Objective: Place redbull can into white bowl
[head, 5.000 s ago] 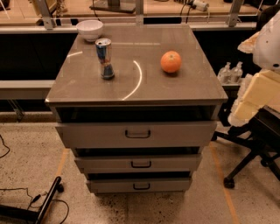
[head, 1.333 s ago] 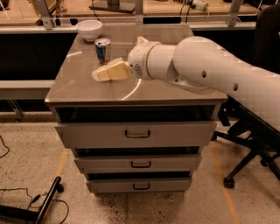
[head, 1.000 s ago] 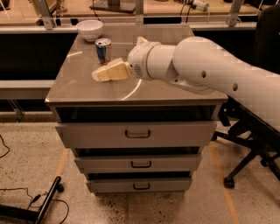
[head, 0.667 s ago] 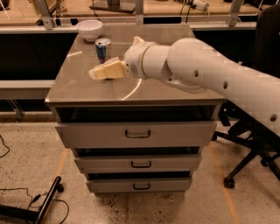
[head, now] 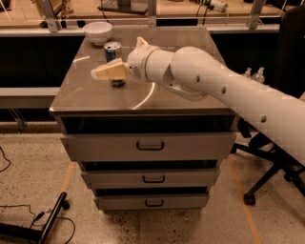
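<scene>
Camera view: over the counter (head: 190,102), the arm (head: 214,83) reaches in from the right, cut off at the frame edge. Its gripper (head: 106,72) covers the middle of the upright redbull can (head: 112,47), but the jaws are open, not gripping it; the white bowl (head: 97,32) sits just beyond, near the far left corner.

Poised over the left part of a grey metal table (head: 190,102), the jaws; directly below, three drawers (head: 150,178) with dark handles. Just right of the jaws, a curved streak of reflected light (head: 147,95) on the top. Behind, a long wooden bench (head: 86,8) beyond a rail (head: 238,28). Far below, speckled floor (head: 190,224) crossed by orange tape lines (head: 68,175); down to the left, black cables (head: 35,218) and a dark bar (head: 52,217); well to the right, a black wheeled office chair (head: 263,181).
</scene>
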Controlling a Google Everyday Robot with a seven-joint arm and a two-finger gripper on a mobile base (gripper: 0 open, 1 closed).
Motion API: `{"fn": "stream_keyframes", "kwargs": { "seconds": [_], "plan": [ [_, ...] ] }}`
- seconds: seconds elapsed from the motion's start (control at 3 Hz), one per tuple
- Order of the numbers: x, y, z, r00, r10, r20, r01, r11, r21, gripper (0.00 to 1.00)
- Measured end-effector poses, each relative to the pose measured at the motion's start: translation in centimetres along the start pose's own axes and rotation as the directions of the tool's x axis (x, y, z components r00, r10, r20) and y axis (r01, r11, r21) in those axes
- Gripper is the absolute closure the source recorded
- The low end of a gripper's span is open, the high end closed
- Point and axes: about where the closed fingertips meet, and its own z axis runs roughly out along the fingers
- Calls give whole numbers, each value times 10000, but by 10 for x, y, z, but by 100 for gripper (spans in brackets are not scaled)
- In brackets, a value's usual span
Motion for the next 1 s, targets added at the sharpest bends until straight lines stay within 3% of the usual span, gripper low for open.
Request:
{"fn": "stream_keyframes", "kwargs": {
  "seconds": [0.67,1.0],
  "plan": [
    [8,-4,38,9990,279,338,-272,9994,-225,0],
    [10,0,56,9987,309,401,-295,9990,-350,16]
  ]
}}
